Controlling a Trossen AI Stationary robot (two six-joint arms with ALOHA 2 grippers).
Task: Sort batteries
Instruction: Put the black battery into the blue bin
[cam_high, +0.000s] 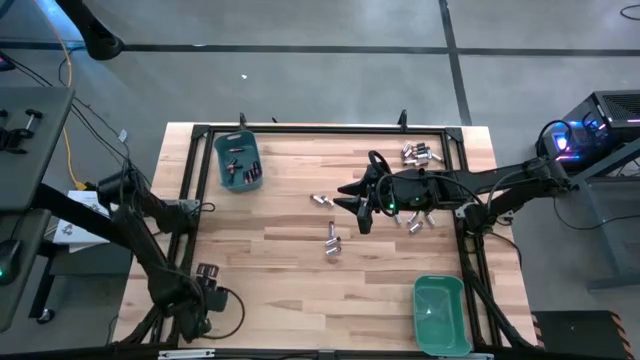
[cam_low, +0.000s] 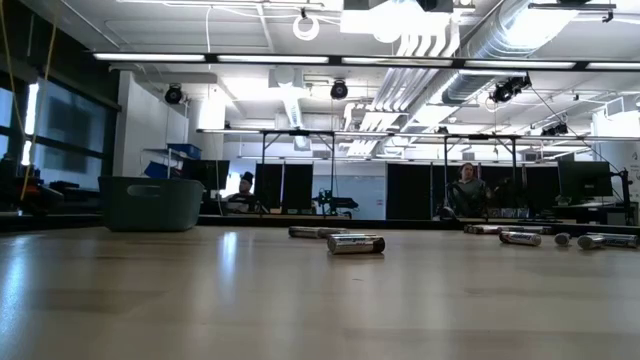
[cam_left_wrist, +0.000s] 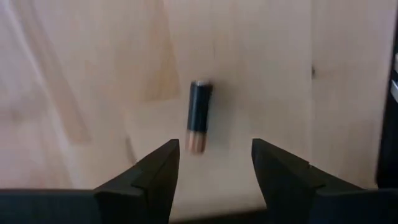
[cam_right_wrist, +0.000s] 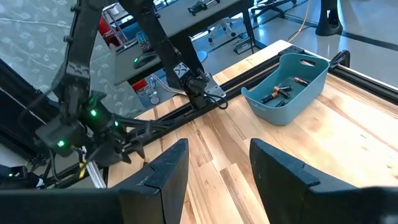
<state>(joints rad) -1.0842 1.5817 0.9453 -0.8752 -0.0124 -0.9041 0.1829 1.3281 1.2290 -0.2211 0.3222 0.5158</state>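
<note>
Batteries (cam_high: 331, 240) lie loose on the tabletop (cam_high: 280, 300) beside the spread, empty right gripper (cam_high: 362, 207), while the left gripper (cam_left_wrist: 214, 165), also spread, frames 1 dark battery (cam_left_wrist: 199, 116), best centred before closing squarely.

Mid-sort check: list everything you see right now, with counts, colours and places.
table: one, light wood with a black frame.
left bin: one, teal, on the table's left side.
binned batteries: a few, dark with copper marks, inside the left bin.
right bin: one, teal, on the table's right side.
loose batteries: several, silvery grey, at mid-table, with more beside the right arm; exact count unclear.
dark battery: one, copper-ended, on the wood ahead of the left gripper.
people: two, seated in the room beyond the table.
left gripper: open, at the table's left edge.
right gripper: open, holding nothing, over mid-table.
</note>
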